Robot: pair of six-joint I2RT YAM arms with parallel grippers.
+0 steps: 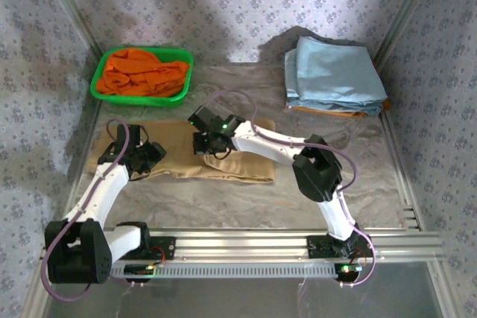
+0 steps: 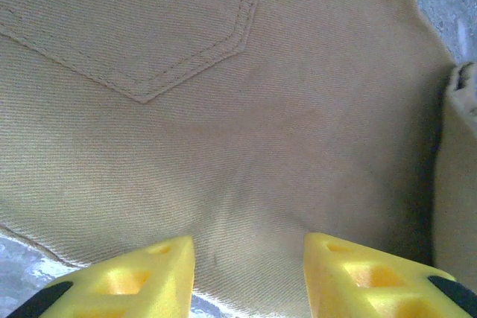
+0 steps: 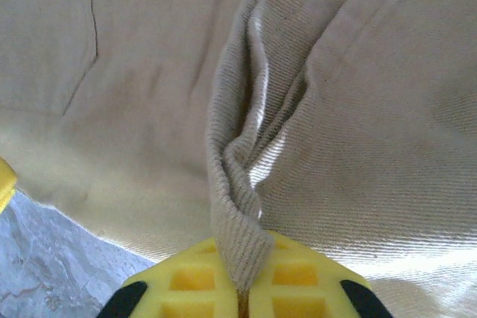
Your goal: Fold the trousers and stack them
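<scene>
Standing by the table, I am looking at the trousers [image 1: 175, 156] lying flat across its left and middle part, on the grey crinkled cover [image 1: 358, 184], their length running side to side. The left gripper [image 1: 145, 158] is hovering low over their left end. From the left wrist, its yellow fingers [image 2: 149, 273] are standing apart, released, with nothing between them but the tan cloth [image 2: 246, 109] below. A stitched pocket corner [image 2: 145, 94] is showing just ahead of the left gripper [image 2: 246, 258].

The right gripper [image 1: 209, 147] is reaching in from the right and holding a fold up above the middle of the pair. From the right wrist, it [image 3: 242, 277] is clenched on a raised ridge of the trousers [image 3: 358, 147]. The pinched fold [image 3: 235, 184] is rising from the flat cloth straight into the closed yellow fingers [image 3: 298, 273].

At the far left a green basket [image 1: 95, 88] is holding a crumpled orange garment [image 1: 141, 72]. At the far right a pile of folded light blue garments [image 1: 332, 72] is sitting well apart from the trousers.
</scene>
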